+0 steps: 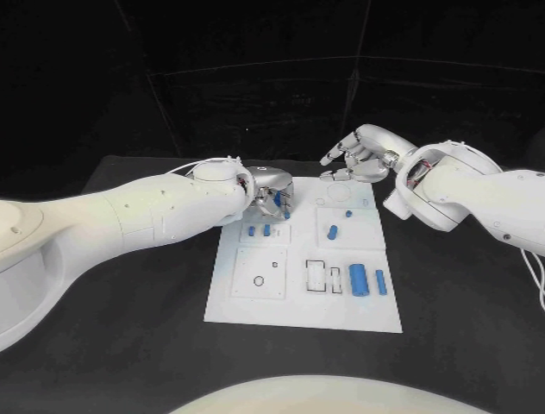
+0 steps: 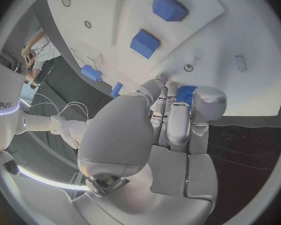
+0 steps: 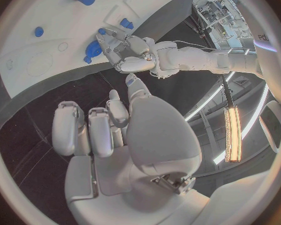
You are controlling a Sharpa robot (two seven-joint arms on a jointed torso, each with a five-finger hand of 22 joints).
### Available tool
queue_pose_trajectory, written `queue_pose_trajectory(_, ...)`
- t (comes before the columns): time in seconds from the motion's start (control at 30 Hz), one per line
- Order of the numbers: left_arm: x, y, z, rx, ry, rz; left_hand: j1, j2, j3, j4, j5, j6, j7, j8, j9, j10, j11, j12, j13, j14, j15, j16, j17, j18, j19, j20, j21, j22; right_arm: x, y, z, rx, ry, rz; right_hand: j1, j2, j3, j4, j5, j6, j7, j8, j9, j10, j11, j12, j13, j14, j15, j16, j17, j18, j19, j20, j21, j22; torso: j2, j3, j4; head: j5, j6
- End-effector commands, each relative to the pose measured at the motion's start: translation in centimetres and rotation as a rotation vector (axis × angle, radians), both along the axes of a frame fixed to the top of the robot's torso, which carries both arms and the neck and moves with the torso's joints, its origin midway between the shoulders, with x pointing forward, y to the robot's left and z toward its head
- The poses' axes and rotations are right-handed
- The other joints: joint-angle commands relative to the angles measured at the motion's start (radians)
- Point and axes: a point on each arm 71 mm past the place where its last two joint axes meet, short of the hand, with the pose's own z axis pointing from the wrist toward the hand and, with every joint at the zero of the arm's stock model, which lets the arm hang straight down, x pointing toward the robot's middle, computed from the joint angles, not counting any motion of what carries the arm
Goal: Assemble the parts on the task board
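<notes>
The white task board (image 1: pixel 300 302) lies mid-table. My left hand (image 1: pixel 270 195) is at its far left corner, fingers curled around a small blue part (image 2: pixel 186 93), which the right wrist view also shows (image 3: pixel 92 49) beside that hand (image 3: pixel 127 50). My right hand (image 1: pixel 361 155) hovers above the board's far edge, fingers loosely bent and holding nothing. Two short blue parts (image 1: pixel 250 230) (image 1: pixel 266 230) lie near the left hand. Two more (image 1: pixel 334 231) (image 1: pixel 348 214) sit further right. A thick blue cylinder (image 1: pixel 359 278) and a thin one (image 1: pixel 381 281) lie at the board's right edge.
Outlined recesses (image 1: pixel 323 274) and a small oval hole (image 1: pixel 259 280) mark the near half of the board. A round recess (image 1: pixel 339 195) lies at the far edge under the right hand. Black table (image 1: pixel 472 293) surrounds the board on all sides.
</notes>
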Motion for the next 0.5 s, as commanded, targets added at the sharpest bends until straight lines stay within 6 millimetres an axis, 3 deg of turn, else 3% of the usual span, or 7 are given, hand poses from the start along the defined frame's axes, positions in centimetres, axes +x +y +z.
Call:
queue_pose_trajectory(0.03,-0.13,-0.11,-0.49,0.028,0.033,-0.002,-0.014,-0.002,0.01,0.001,0.004,0.011,0.001,-0.006,-0.001,0.011,0.001,-0.005,0.0,0.021,-0.005,0.004,-0.003,-0.013,0.005,0.0,0.005,0.003,-0.01,0.13,0.13,0.001,-0.001,0.006,0.001,0.009,-0.004,-0.002,0.003,0.006,0.001,0.005,-0.001,-0.005,-0.002,-0.002,0.001,0.047,-0.008,-0.005,0.001,0.012,-0.007,-0.001,-0.004,0.0,0.0,-0.0003,0.0007,0.0,0.0)
queue_pose_trajectory(0.33,-0.27,-0.26,-1.01,0.033,0.047,-0.003,-0.021,-0.008,0.017,-0.001,0.004,0.013,0.001,-0.01,-0.003,0.018,0.0,-0.011,0.0,0.02,-0.006,0.005,-0.008,-0.013,0.004,-0.001,0.01,0.01,-0.01,0.15,0.13,0.0,0.0,0.007,0.001,0.009,-0.004,-0.002,0.003,0.006,0.001,0.005,-0.001,-0.005,-0.002,-0.002,0.001,0.047,-0.008,-0.005,0.001,0.012,-0.007,-0.001,-0.004,0.0,0.0,-0.0001,0.001,-0.002,-0.003)
queue_pose_trajectory(0.5,-0.33,-0.35,-1.08,0.032,0.047,-0.004,-0.033,-0.025,0.024,-0.006,0.003,-0.022,0.004,-0.04,-0.016,0.016,0.002,-0.026,-0.001,0.018,-0.004,0.008,-0.017,-0.014,0.001,0.0,0.013,0.015,-0.01,0.16,0.13,0.0,0.0,0.007,0.001,0.009,-0.004,-0.002,0.003,0.006,0.001,0.005,-0.001,-0.005,-0.002,-0.002,0.001,0.047,-0.008,-0.005,0.001,0.012,-0.007,-0.001,-0.004,0.0,0.0,0.0,0.0016,-0.003,-0.002)
